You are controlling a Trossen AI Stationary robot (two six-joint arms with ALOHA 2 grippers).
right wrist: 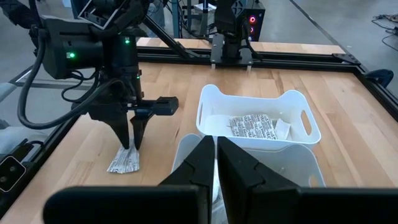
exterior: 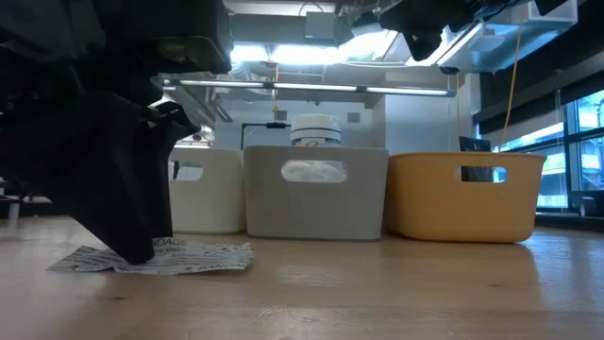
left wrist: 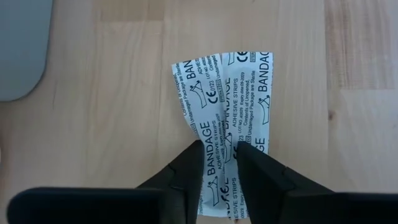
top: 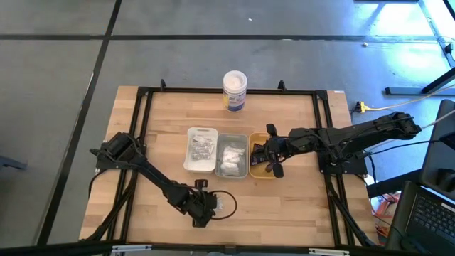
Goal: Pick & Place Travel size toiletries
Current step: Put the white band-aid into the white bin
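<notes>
On bare wood, left claw point(left wrist: 219, 149) part open over bandage strips point(left wrist: 227, 106).

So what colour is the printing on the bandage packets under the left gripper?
Dark blue-black lettering on white bandage packets, clearest in the left wrist view.

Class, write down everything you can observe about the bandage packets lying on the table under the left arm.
The bandage packets are flat white paper wrappers printed in dark letters with "BANDAGE" and "ADHESIVE STRIPS". Two lie side by side, slightly fanned and creased at the middle, flat on the bare wooden table in front of the three trays. The left hand stands over them, its fingertips apart on either side of where the packets meet. Nothing else touches them.
</notes>
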